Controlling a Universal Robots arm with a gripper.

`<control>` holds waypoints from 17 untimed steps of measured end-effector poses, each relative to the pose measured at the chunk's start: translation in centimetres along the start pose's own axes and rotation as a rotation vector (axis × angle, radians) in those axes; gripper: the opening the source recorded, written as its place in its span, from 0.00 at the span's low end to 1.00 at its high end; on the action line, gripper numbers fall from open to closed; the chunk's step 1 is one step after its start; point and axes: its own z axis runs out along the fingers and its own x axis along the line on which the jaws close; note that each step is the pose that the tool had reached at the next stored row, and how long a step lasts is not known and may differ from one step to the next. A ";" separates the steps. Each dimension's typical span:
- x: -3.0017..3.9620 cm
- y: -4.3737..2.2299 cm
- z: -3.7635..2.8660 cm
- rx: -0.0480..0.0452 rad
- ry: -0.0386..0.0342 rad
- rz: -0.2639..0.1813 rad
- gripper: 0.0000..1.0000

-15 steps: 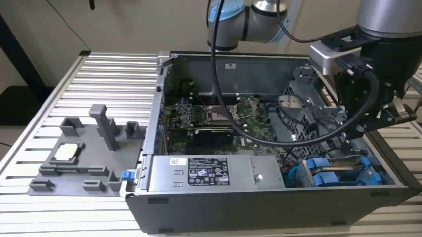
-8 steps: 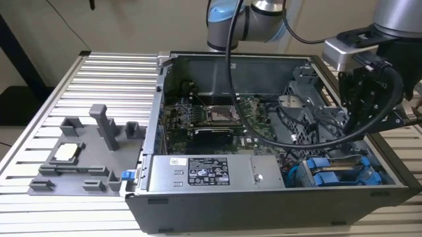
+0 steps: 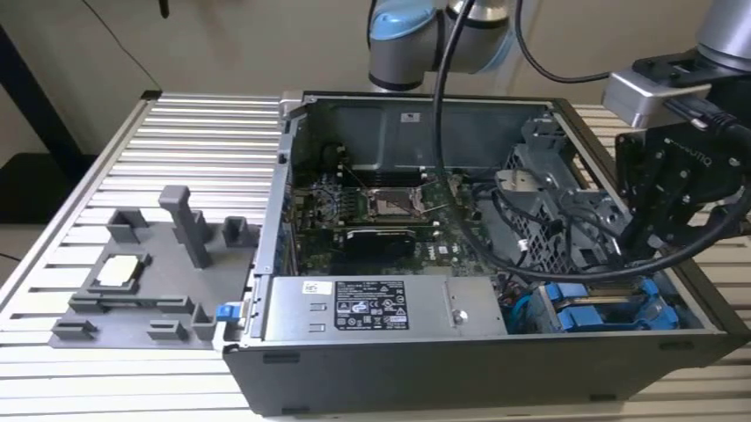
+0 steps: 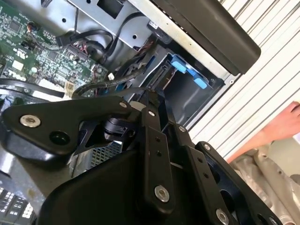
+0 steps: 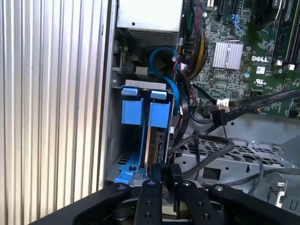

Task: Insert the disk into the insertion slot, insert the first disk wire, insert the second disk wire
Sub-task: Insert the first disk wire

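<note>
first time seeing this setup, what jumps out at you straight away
The open computer case lies mid-table in the exterior view, green motherboard bared. Bright blue drive frames stand out in its corner at the exterior view's lower right. In the first wrist view the black gripper sits at the end of the disk, standing on edge in the insertion slot.

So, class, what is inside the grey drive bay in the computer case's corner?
Inside the insertion slot stand two blue frame tabs and the disk, edge-on. The gripper covers the disk's near end; the slot's depth is in shadow.
</note>
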 end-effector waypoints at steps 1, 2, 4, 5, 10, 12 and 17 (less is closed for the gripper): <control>0.15 -0.16 0.07 -0.0069 -0.0006 -0.001 0.19; 0.32 -0.32 0.16 -0.0127 -0.0012 -0.001 0.19; 0.54 -0.54 0.40 -0.0189 -0.0019 -0.002 0.19; 0.56 -0.62 0.54 -0.0210 -0.0024 -0.002 0.19; 0.54 -0.65 1.01 -0.0238 -0.0095 0.003 0.19; 0.53 -0.65 1.14 -0.0230 -0.0222 0.008 0.19; 0.64 -0.62 1.43 -0.0203 -0.0587 0.021 0.19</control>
